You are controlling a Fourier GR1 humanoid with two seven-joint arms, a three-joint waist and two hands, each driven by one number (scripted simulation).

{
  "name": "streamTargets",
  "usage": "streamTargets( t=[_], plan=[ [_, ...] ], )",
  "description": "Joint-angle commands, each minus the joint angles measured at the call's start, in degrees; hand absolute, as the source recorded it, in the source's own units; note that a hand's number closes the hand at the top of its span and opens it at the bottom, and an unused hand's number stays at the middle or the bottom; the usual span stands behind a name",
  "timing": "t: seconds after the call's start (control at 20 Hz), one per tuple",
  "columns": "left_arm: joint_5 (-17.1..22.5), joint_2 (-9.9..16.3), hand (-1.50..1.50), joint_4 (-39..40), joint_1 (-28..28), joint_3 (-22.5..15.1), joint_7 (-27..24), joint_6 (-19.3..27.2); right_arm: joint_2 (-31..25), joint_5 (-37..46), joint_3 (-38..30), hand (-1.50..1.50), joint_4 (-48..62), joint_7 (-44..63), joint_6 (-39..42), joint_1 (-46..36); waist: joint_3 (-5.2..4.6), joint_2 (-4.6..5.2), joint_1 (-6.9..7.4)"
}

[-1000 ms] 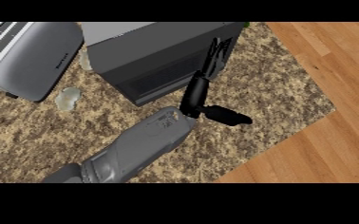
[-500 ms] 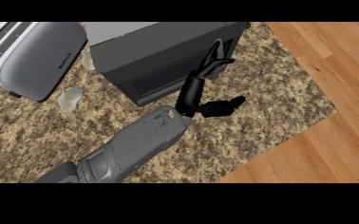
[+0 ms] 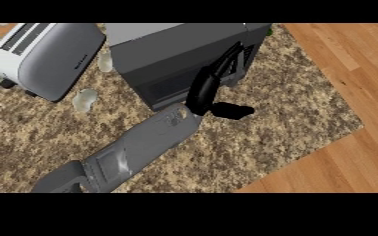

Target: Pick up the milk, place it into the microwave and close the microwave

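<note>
A grey forearm (image 3: 140,150) crosses the speckled desk (image 3: 280,125) from the lower left. Its black left hand (image 3: 210,87) has its fingers straight and together against the dark front of the microwave (image 3: 177,55), thumb stuck out to the right. Over the last second the hand has slid left along that front, which now looks shut. The milk is not visible, presumably inside. Farther left stands a toaster (image 3: 55,55). The right hand is out of view.
</note>
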Motion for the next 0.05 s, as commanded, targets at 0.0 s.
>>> streamTargets(
  t=[0.0],
  plan=[
    [0.8, 0.53, -1.5, 9.72, -2.54, 0.77, 7.06, 3.08, -0.54, -0.41, -1.07, -1.5, -0.12, 0.47, -0.74, 0.34, 0.02, 1.17, 0.73]
  ],
)
